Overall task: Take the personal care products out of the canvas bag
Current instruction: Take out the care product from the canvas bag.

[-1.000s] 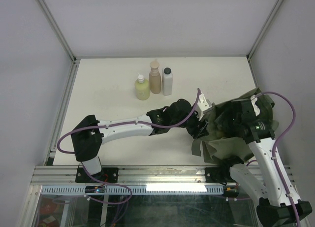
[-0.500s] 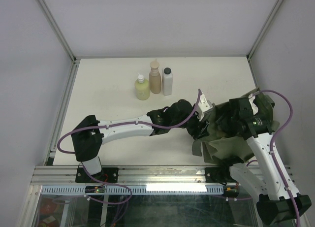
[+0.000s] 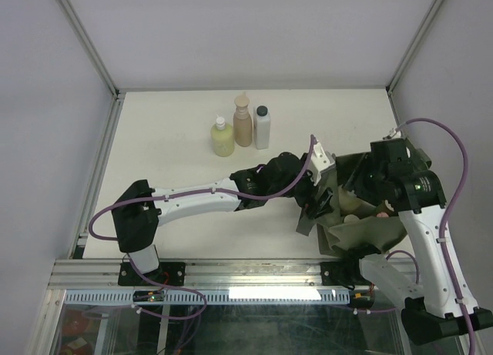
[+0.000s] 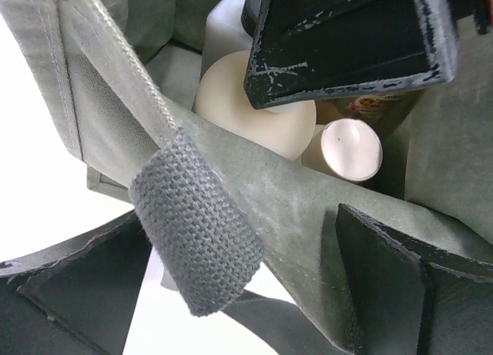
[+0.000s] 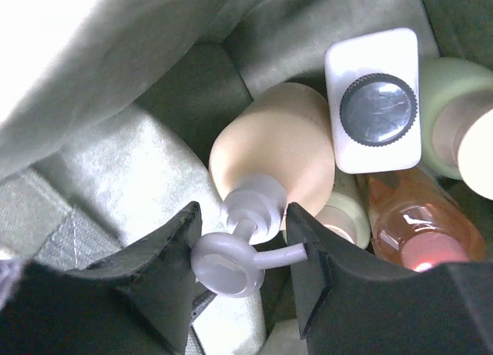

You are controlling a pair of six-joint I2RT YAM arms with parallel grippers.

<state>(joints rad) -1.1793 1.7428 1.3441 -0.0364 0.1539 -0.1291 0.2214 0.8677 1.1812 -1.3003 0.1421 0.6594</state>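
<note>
The left end effector [image 4: 243, 224] stands released, the rim of the canvas bag [image 4: 308, 209] loose between its fingers [image 4: 400, 293] — likely placed to keep the mouth open. Inside the bag, at the near right of the counter [image 3: 154, 162], the right end effector [image 5: 243, 251] grasps the beige pump bottle [image 5: 269, 151] by its neck, other bottles [image 5: 373, 108] crowded beside it
</note>
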